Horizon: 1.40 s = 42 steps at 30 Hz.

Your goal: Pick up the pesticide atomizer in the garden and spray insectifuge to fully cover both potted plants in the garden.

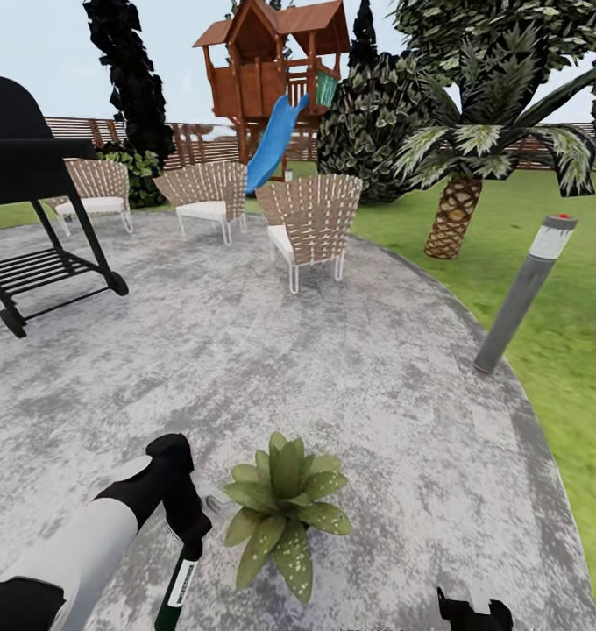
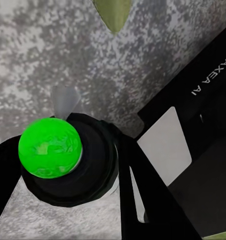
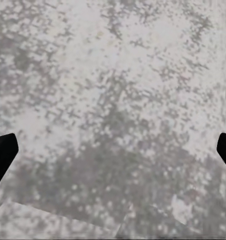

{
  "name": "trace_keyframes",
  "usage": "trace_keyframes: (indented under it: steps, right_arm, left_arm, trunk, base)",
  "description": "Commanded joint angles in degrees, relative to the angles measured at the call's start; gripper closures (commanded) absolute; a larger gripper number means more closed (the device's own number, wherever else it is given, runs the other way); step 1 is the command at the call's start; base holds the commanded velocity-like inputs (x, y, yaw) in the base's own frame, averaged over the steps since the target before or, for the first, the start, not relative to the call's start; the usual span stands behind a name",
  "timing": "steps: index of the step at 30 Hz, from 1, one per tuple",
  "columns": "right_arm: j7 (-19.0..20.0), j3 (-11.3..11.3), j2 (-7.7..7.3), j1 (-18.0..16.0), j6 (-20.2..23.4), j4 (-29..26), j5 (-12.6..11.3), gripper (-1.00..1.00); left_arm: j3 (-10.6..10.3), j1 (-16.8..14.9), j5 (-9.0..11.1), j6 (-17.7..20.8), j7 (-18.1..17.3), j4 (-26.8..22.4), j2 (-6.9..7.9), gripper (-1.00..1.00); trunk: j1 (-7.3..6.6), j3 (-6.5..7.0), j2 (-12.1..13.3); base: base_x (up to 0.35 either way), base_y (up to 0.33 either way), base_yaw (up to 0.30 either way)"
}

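Head view: my left jaws (image 1: 186, 533) are clamped on the spray bottle (image 1: 175, 592) beside a potted plant (image 1: 282, 506) on the patio (image 1: 351, 368); my right jaws (image 3: 113, 150) gape wide, holding nothing.

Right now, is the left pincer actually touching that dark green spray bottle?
Touching. In the left wrist view the fingers press against the spray bottle; the head view shows the left pincer closed around it.

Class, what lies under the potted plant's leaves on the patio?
Grey stone patio shows all around the potted plant. Its leaves cover the pot, so that cannot be seen. The atomizer, held by the left gripper, hangs beside the plant.
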Motion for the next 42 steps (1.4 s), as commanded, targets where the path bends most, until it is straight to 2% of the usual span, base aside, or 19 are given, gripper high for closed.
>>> trace_keyframes:
  steps: [1,6,19,23,25,29,42]
  right_arm:
    - [0.0,-0.23,0.01,-0.05,-0.22,0.07,0.04,-1.0]
    - [0.0,-0.23,0.01,-0.05,-0.22,0.07,0.04,-1.0]
    - [0.0,-0.23,0.01,-0.05,-0.23,0.07,0.04,-1.0]
    - [0.0,-0.23,0.01,-0.05,-0.23,0.07,0.04,-1.0]
    - [0.0,-0.2,0.06,-0.05,-0.26,0.07,0.04,-1.0]
    - [0.14,-0.15,-0.01,-0.05,-0.27,0.13,0.17,-1.0]
    - [0.18,-0.15,-0.16,-0.05,-0.28,0.16,0.3,-1.0]
  left_arm:
    - [-0.18,-0.03,-0.34,0.62,-0.54,-0.14,0.08,1.0]
    - [-0.18,0.0,-0.29,0.64,-0.54,-0.17,0.16,1.0]
    - [-0.05,-0.95,-0.28,0.61,-0.54,-0.42,0.7,1.0]
    - [-0.05,-1.32,-0.35,0.59,-0.54,-2.55,0.76,1.0]
    - [-0.07,-3.32,-0.23,0.7,-0.54,-4.48,0.92,1.0]
    - [-0.09,-6.39,0.03,0.72,-0.54,-4.2,1.04,1.0]
    - [-0.23,-6.49,-0.02,0.3,-0.54,-2.46,1.34,1.0]
  trunk:
    - [-0.01,-0.05,-0.02]
    - [-0.01,-0.05,-0.02]
    - [-0.01,-0.05,-0.02]
    - [-0.01,-0.05,-0.02]
    - [-0.01,-0.05,-0.02]
    - [-0.01,-0.05,-0.02]
    - [-0.01,-0.05,-0.02]
  base:
    - [0.0,0.0,-0.267]
    - [-0.051,0.0,-0.267]
    - [-0.291,0.0,-0.267]
    - [-0.029,0.0,-0.265]
    - [-0.003,0.0,-0.077]
    - [-0.001,0.0,-0.018]
    - [-0.015,0.074,-0.001]
